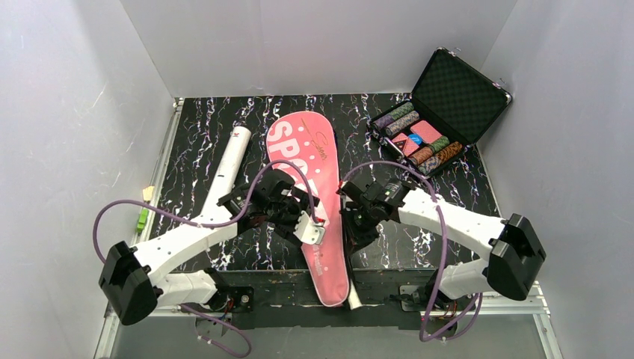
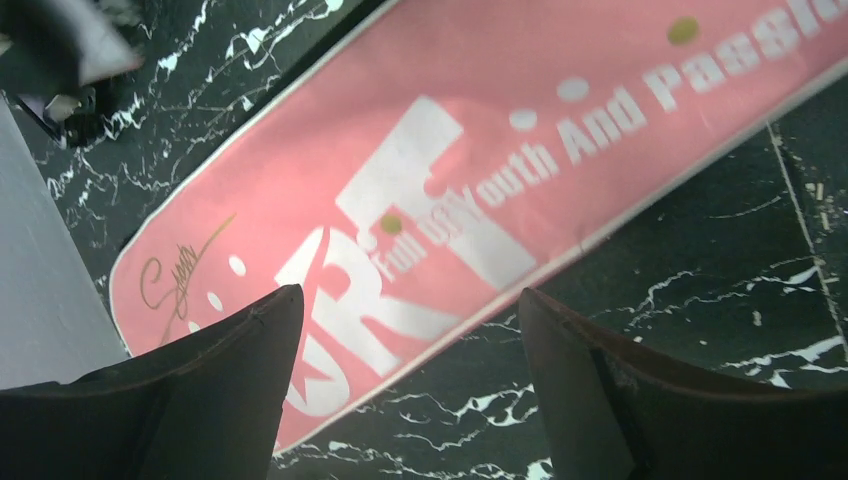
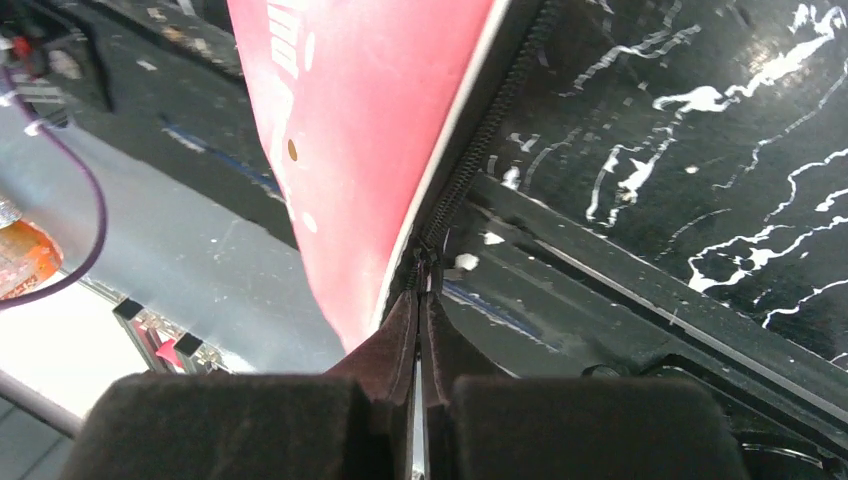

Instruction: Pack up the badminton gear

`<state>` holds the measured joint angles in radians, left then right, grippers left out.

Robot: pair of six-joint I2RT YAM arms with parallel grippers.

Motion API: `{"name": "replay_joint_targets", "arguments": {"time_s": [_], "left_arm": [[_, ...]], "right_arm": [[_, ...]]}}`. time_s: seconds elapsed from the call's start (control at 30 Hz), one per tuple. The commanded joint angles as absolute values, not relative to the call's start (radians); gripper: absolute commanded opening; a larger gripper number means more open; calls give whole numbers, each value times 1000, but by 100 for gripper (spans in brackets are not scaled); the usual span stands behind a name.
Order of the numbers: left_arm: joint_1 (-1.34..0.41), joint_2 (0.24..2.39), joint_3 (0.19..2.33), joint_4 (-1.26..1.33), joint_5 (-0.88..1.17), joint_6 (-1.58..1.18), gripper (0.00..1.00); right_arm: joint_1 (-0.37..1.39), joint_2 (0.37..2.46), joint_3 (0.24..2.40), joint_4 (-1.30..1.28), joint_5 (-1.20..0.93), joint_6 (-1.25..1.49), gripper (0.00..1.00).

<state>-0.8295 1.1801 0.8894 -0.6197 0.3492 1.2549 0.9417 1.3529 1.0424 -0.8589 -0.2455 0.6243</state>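
The long pink "SPORT" racket bag (image 1: 310,161) lies lengthwise down the middle of the black marble table, its narrow end hanging over the near edge. A white handle end (image 1: 354,301) pokes out at that end. The white-grey tube (image 1: 230,161) lies left of the bag. My left gripper (image 1: 299,217) is open and empty over the bag's left edge (image 2: 480,170). My right gripper (image 1: 351,243) is shut on the zipper pull (image 3: 420,270) at the bag's right edge (image 3: 350,130), near the narrow end. Racket frames and shuttlecocks are hidden.
An open black case (image 1: 448,112) with patterned chip rolls stands at the back right. A small green item (image 1: 142,218) lies off the table's left edge. Grey walls enclose the table on three sides.
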Motion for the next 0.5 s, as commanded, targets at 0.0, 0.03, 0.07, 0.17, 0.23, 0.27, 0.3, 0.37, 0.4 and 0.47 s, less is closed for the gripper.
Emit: {"name": "replay_joint_targets", "arguments": {"time_s": [0.0,0.03,0.07,0.17,0.23,0.27,0.3,0.37,0.4,0.47], "left_arm": [[-835,1097,860,-604,315,1191,77],[-834,1085,856,-605,311,1185,78],[-834,1076,854,-608,309,1181,77],[-834,1050,859,-620,304,1166,77],[-834,1041,870,-628,301,1150,78],[-835,1039,876,-639,301,1149,79],[-835,1037,879,-644,301,1150,79],[-835,1030,882,-650,297,1149,80],[-836,1030,886,-652,298,1147,80],[-835,1033,896,-668,302,1143,80]], "right_arm": [[881,1342,957,-711,-331,644,11],[864,1342,935,-690,-339,643,17],[849,1343,916,-673,-355,645,24],[803,1347,870,-627,-380,642,48],[766,1351,850,-612,-387,628,59],[741,1349,841,-605,-383,618,66],[711,1342,831,-587,-383,614,68],[638,1319,787,-495,-427,622,73],[607,1317,759,-436,-454,630,75],[557,1345,730,-320,-508,645,77]]}}
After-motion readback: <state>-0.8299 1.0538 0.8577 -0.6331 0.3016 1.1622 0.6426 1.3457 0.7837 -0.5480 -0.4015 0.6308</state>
